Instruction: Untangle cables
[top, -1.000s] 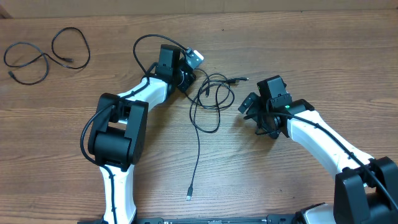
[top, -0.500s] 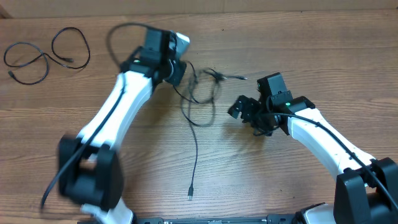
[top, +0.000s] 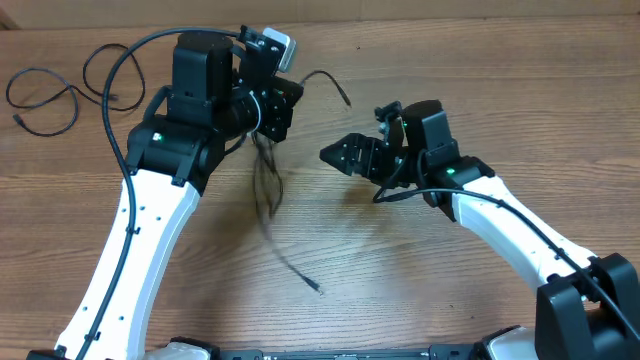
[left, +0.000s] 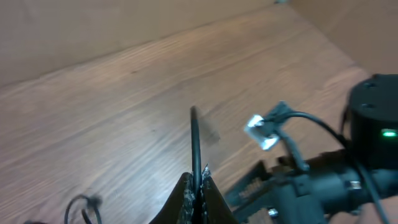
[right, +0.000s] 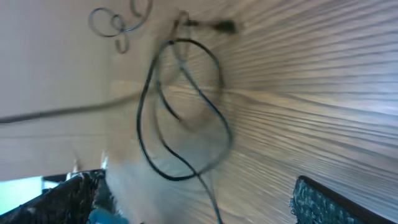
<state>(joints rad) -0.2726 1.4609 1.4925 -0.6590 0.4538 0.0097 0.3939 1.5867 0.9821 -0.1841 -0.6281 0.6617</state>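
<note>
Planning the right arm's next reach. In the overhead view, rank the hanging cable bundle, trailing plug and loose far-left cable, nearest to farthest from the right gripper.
From the right gripper:
1. hanging cable bundle, just left of it.
2. trailing plug, toward the front edge.
3. loose cable, far-left back corner.

No text, label, brand, number or sign can be read in any view; the cables (top: 265, 185) are motion-blurred, and the housings of the left arm (top: 150, 215) and the right arm (top: 500, 215) show no marking that can be made out
</note>
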